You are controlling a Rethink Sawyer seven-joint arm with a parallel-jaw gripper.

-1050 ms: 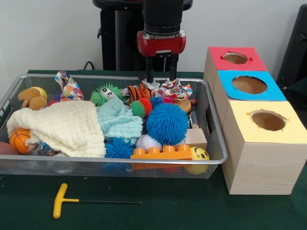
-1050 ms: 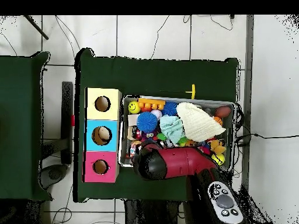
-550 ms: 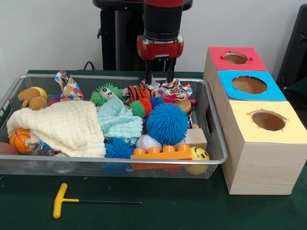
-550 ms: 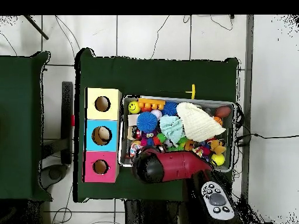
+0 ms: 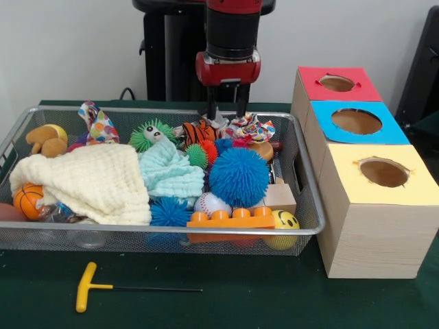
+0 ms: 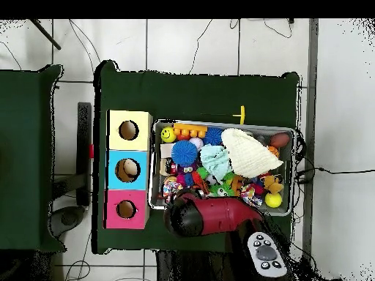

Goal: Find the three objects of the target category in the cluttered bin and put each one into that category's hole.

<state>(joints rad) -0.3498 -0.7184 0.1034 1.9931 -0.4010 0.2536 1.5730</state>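
Observation:
My gripper (image 5: 226, 112) hangs open over the back rim of the wire bin (image 5: 309, 205), with nothing between its fingers (image 5: 212, 110). Its tips stand just above a tiger toy (image 5: 199, 132) and a multicoloured fabric bow (image 5: 250, 127). The bin holds a large blue spiky ball (image 5: 239, 176), a green spiky ball (image 5: 152, 135), a baseball (image 5: 211, 203), a yellow smiley ball (image 5: 282, 226), a basketball (image 5: 29, 199), an orange brick (image 5: 230, 221), a cream cloth (image 5: 92, 181) and a pale blue cloth (image 5: 168, 171). In the overhead view the arm (image 6: 212, 216) covers the gripper.
Three wooden boxes with round holes stand beside the bin: red top (image 5: 336, 92), blue top (image 5: 357, 131), yellow top (image 5: 381, 185). A yellow-handled T tool (image 5: 88, 286) lies on the green cloth in front of the bin. A plush bear (image 5: 46, 139) sits in a back corner.
The gripper has lowered slightly and drawn back toward the bin's back rim, still open and holding nothing. The toys in the bin have not moved.

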